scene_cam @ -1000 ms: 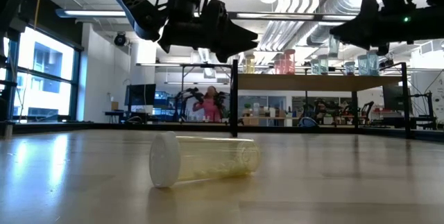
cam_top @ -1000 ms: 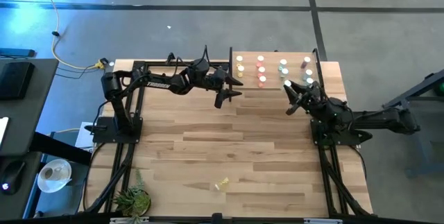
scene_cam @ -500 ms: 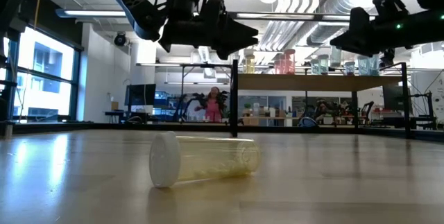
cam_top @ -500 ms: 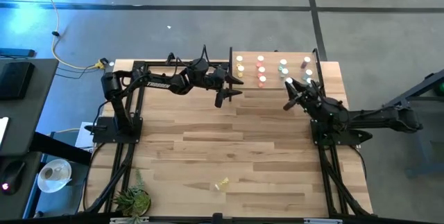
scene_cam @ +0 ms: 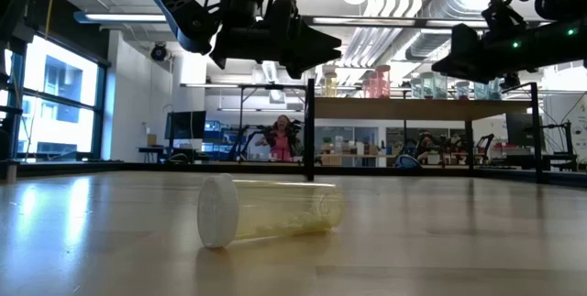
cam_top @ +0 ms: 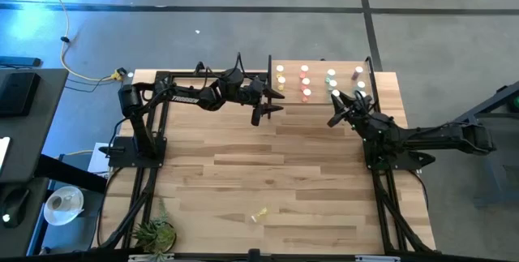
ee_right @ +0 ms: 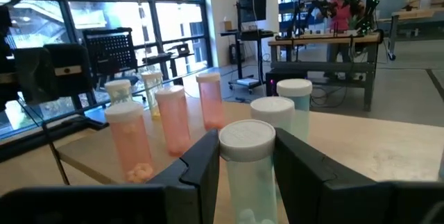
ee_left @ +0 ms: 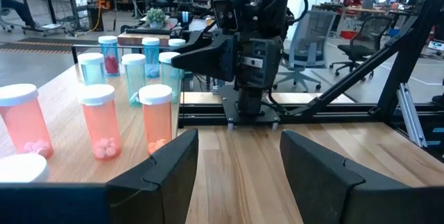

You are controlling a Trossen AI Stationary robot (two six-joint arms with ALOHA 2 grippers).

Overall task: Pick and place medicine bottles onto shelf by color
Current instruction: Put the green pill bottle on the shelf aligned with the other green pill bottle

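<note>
A striped pale wooden desk (cam_top: 268, 173) fills the middle of the overhead picture, grey concrete floor all around it. In the level view a workshop with benches shows beyond, and a person in a pink top (scene_cam: 281, 137) stands far back at centre.

Up in the upper right of the desk sits the flat pale plywood shelf with its black edge (cam_top: 320, 104), on dark posts. On it stand small white-capped medicine bottles (cam_top: 306, 82) in columns: yellow at the left, then pink-red, teal-green, and purplish at the right.

One clear yellowish bottle with a white cap (scene_cam: 266, 210) lies on its side down at the lower middle of the desk, well apart from both arms.

The left claw (cam_top: 263, 109) hangs just left of the shelf's left edge, its fingers (ee_left: 163, 175) apart with nothing between them.

The right claw (cam_top: 338, 108) is over the shelf's lower right part, and here is the grip: its fingers (ee_right: 201, 161) are clamped on a teal-green bottle with a white cap (ee_right: 248, 156), held upright, with pink-red ones standing near it.
</note>
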